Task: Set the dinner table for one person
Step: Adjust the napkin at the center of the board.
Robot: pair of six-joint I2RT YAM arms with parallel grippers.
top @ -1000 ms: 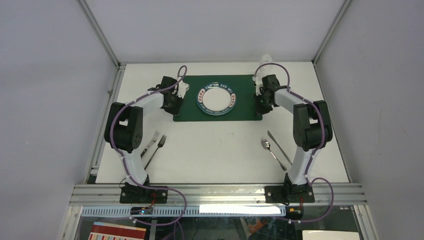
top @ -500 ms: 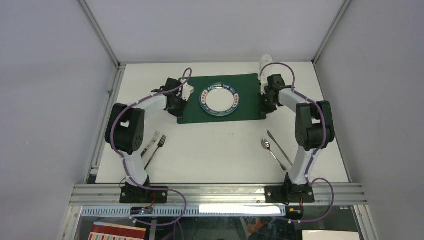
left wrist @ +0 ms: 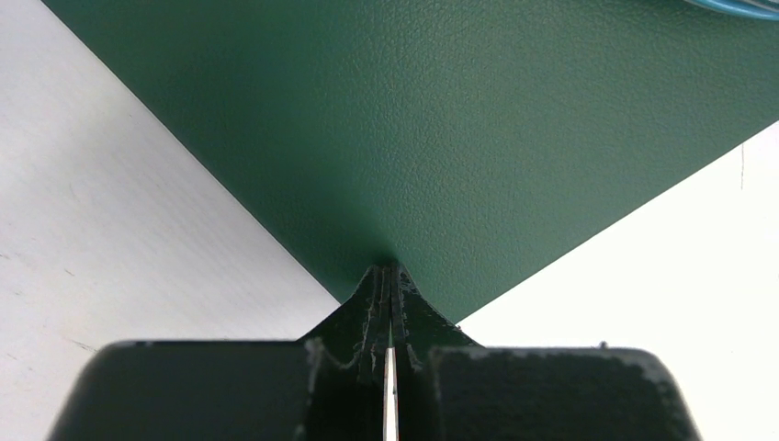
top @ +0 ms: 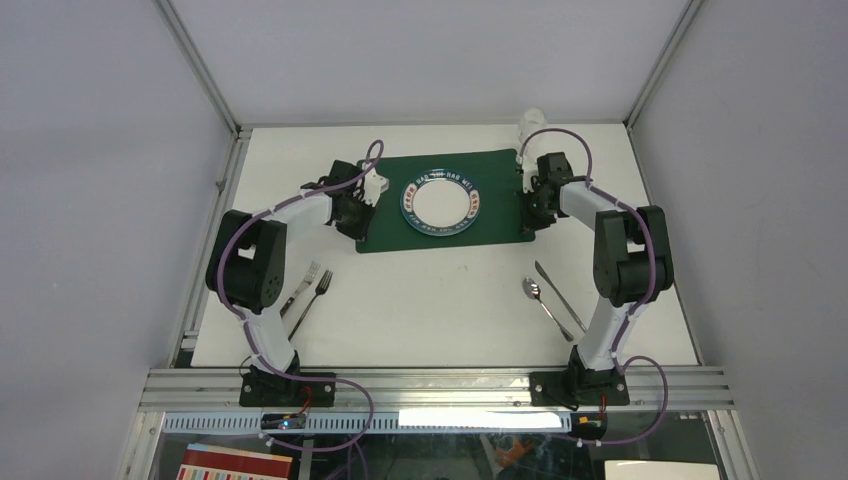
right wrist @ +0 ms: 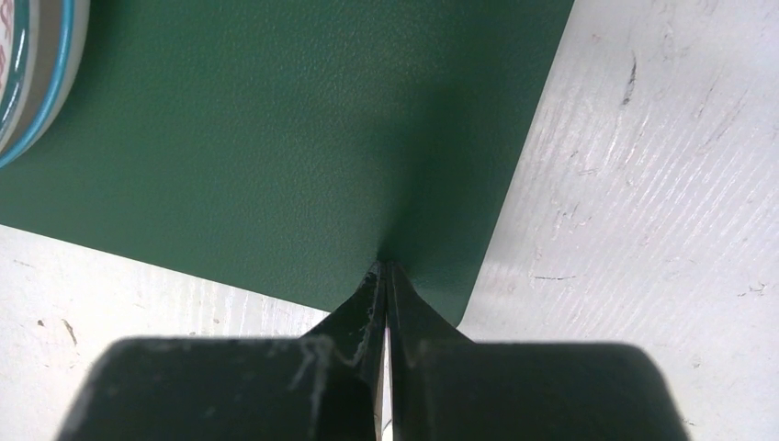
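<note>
On the dinner table, a white top with silver framing that fills the middle of the overhead view, the items read as follows from the left. Two forks lie side by side near the left edge, just in front of the left arm's elbow, tines pointing away from the bases. Beyond them the left gripper is pressed together on the near-left corner of the one dark green placemat; the wrist view shows that corner pinched between the two black fingers with no gap. The placemat lies flat across the far half of the table, slightly skewed. One round plate with a blue rim and red lettering sits at about the placemat's centre, well apart from both grippers. At the placemat's near-right corner the right gripper is likewise clamped on the green sheet, fingers closed on its edge, with a sliver of the plate's rim at the top left of that wrist view. Behind the right wrist, at the table's far edge, stands one small white object, too hidden by cable to name. Nearer the bases on the right lie one spoon and, just beside it to the right, one knife, both angled the same way.
</note>
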